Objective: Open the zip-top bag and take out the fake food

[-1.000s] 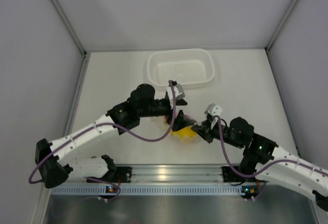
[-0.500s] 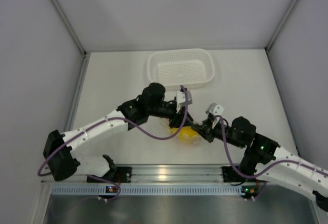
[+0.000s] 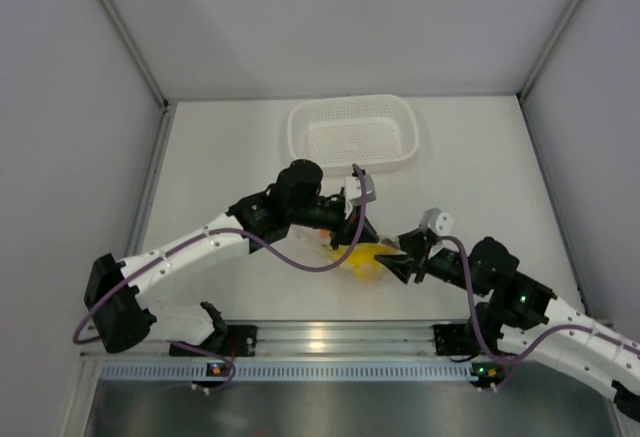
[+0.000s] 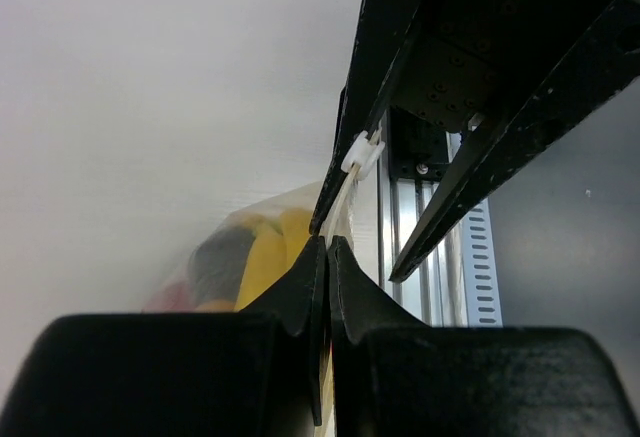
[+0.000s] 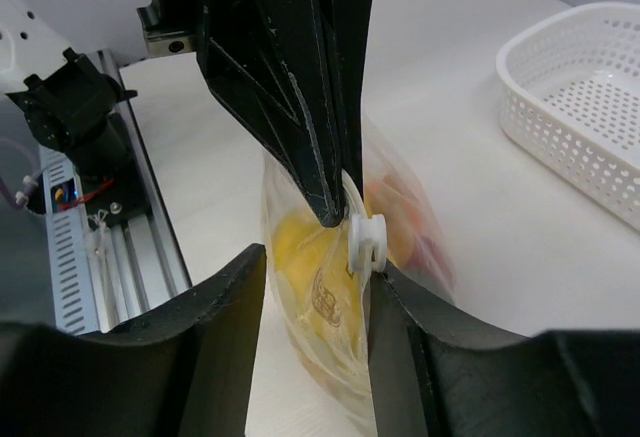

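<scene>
- From above: my left gripper (image 3: 350,231) has come in and down onto the zip-top bag (image 3: 368,265). The bag sits mid-table toward the near edge, well apart from the white basket (image 3: 352,132) on the far side. My right gripper (image 3: 404,265) has barely moved sideways and is still at the bag.
- Left wrist: my left jaws, wide a second ago, are now pressed together on the bag's top edge, right by the white slider (image 4: 362,152). The fake food (image 4: 268,245) — yellow, with a dark piece — shows through the plastic, all of it inside.
- Right wrist: my right jaws have loosened from a near-closed pinch to part-way apart. They straddle the bag's top with the slider next to one finger, and they clamp nothing that I can see.
- As I judge it, the hold has passed from right to left. With the edge pinned, my right is free to take the slider and draw it along — the bag isn't open yet.
</scene>
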`<control>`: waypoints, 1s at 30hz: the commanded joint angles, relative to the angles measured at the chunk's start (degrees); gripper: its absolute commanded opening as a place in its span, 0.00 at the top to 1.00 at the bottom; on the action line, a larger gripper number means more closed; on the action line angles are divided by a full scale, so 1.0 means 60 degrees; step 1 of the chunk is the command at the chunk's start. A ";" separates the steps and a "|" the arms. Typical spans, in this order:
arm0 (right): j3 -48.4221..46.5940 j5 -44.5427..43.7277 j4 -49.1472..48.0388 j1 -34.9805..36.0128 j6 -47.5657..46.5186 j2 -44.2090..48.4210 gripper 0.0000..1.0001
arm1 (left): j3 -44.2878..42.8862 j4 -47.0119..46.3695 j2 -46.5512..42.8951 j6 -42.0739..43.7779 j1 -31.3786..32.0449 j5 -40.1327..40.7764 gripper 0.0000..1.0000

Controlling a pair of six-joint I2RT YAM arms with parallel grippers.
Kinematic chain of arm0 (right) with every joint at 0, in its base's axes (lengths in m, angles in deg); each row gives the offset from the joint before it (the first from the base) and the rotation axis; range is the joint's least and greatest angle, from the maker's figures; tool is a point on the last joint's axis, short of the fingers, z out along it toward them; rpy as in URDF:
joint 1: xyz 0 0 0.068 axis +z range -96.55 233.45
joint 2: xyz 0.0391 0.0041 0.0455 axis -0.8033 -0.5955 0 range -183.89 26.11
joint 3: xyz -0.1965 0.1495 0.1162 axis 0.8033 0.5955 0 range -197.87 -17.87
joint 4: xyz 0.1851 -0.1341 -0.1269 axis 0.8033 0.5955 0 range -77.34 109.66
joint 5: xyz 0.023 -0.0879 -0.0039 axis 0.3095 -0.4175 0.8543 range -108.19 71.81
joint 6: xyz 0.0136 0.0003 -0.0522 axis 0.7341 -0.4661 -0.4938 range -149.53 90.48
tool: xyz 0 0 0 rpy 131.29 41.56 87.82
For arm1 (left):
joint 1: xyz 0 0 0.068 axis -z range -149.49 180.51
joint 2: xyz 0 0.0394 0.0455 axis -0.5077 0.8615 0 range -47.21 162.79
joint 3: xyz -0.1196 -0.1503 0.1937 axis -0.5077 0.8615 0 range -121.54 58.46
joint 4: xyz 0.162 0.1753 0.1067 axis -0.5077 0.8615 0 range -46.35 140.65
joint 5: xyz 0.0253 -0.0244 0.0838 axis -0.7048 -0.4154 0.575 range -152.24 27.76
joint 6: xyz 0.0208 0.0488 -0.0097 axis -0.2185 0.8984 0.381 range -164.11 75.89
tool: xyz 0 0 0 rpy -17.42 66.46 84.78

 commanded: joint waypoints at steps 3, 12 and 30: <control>0.0341 0.0240 -0.1161 0.0144 0.0246 0.1022 0.56 | -0.0576 -0.0261 -0.0445 -0.0157 -0.0029 -0.0305 1.00; 0.0415 0.0095 -0.1484 0.0158 0.0145 0.1274 0.70 | -0.0899 -0.0304 -0.0460 -0.0318 -0.0014 -0.1111 1.00; -0.0126 0.0183 -0.0944 0.0144 0.0042 0.0967 1.00 | -0.0767 -0.0568 -0.0446 -0.0275 -0.0014 -0.1405 0.60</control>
